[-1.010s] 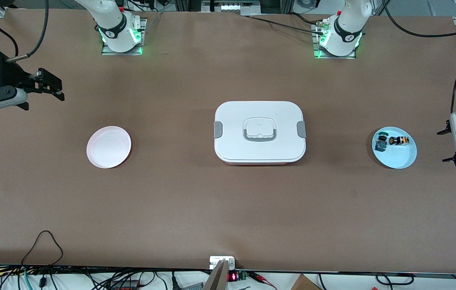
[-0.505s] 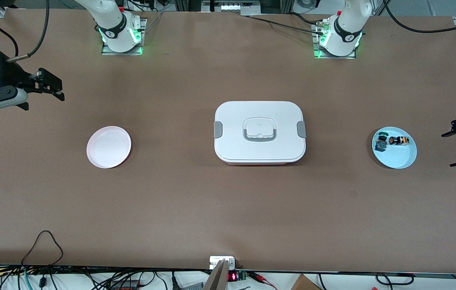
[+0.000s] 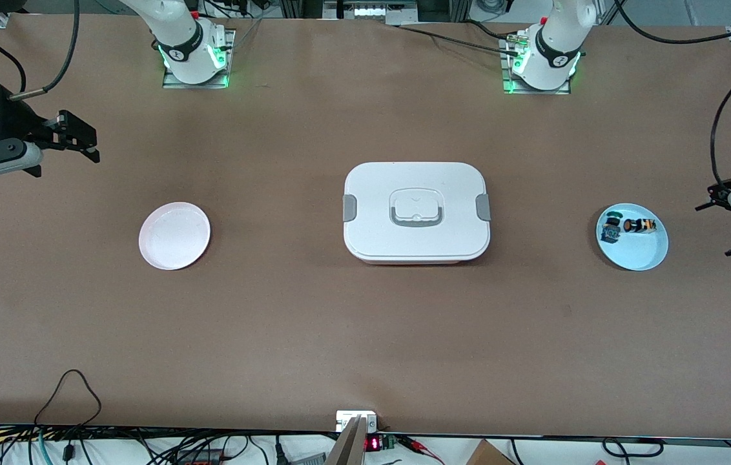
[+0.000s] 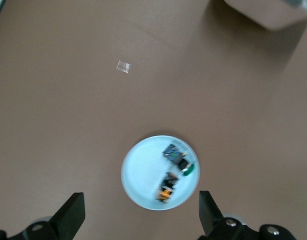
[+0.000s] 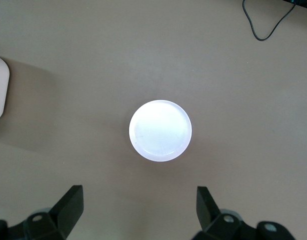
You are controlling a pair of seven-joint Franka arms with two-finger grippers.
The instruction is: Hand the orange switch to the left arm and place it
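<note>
Left claw (image 3: 730,223) wide open, empty, beside blue plate (image 3: 646,255) holding orange switch (image 3: 638,225), right claw (image 3: 78,137) wide open, empty

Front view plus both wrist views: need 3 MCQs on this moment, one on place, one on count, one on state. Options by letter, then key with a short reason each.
1. Where does the orange switch lie?
A. on the pink plate
B. on the blue plate
C. on the box lid

2. How many switches are on the blue plate?
A. one
B. two
C. four

3. How is the left pincer?
A. open and empty
B. shut on the orange switch
C. shut on the box handle

Key:
1 B: it sits on the blue plate toward the left arm's end of the table, beside the green-capped switch; the pink plate is bare.
2 B: the left wrist view shows just those two.
3 A: its fingers stand apart in the air, off the blue plate. The right pincer is open too, and the box lies untouched between the plates.
</note>
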